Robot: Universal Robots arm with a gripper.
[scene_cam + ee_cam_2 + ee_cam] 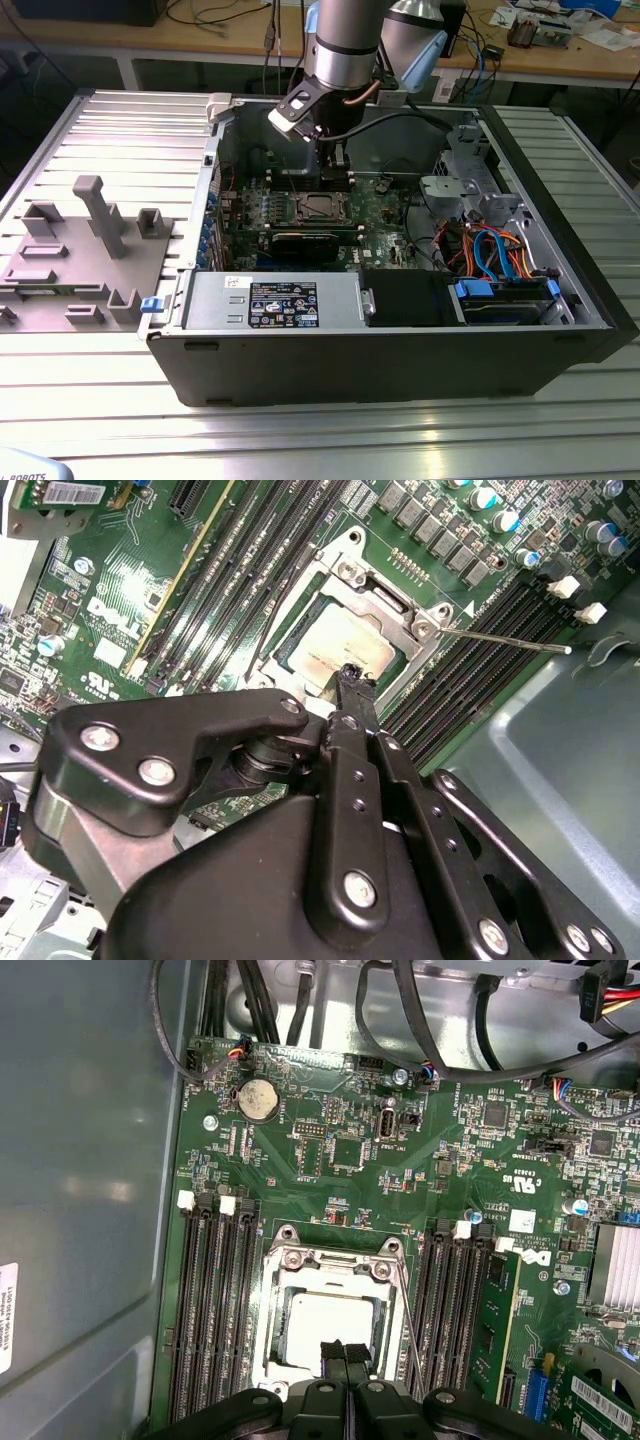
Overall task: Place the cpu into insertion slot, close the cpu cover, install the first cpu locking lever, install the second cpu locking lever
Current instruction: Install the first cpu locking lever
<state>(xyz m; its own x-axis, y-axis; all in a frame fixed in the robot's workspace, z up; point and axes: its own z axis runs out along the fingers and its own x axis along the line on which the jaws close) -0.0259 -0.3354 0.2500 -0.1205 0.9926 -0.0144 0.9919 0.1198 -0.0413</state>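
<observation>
gripper shut above cpu (320, 1322) | second wrist view: lever (505, 640) juts sideways

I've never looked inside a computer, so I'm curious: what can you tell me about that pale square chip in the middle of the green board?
The cpu is a small flat square with a pale silvery-tan metal face. It lies flat on the green motherboard, framed by the silvery cpu cover and showing through its window. The gripper, fingers together, is at one edge; whether it touches cannot be told.
</observation>
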